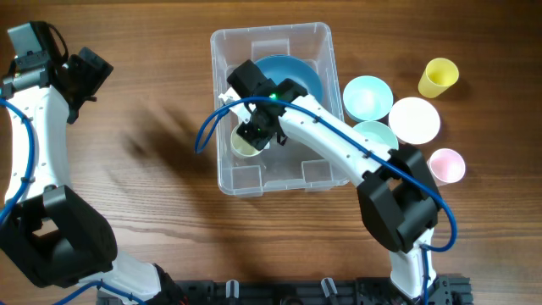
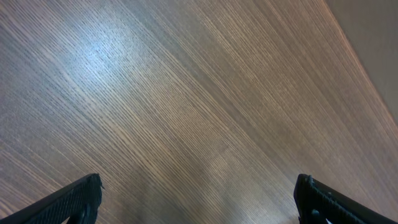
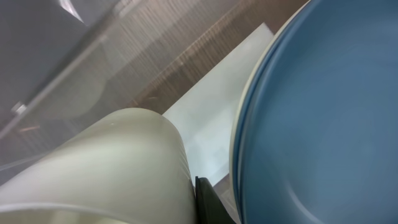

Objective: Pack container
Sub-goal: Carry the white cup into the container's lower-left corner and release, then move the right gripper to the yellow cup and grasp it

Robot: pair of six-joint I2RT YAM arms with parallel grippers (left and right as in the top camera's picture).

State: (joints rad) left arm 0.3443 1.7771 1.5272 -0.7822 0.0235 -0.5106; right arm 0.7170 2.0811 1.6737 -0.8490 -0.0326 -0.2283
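The clear plastic container [image 1: 222,51] stands at the table's middle. A blue bowl [image 1: 296,72] lies in its far half and a pale cream cup [image 1: 244,146] in its near left part. My right gripper [image 1: 258,131] reaches into the container and is shut on the cup's rim. In the right wrist view one black finger [image 3: 208,202] presses the cup's outer wall [image 3: 112,168], with the blue bowl [image 3: 323,112], the container's white label [image 3: 217,106] and its clear wall [image 3: 68,68] around it. My left gripper [image 1: 89,72] is open and empty over bare wood [image 2: 199,199] at the far left.
To the right of the container stand a light blue bowl [image 1: 367,96], a mint bowl [image 1: 377,134], a white bowl [image 1: 414,119], a yellow cup [image 1: 439,76] and a pink cup [image 1: 447,165]. The right arm spans the container's near right corner.
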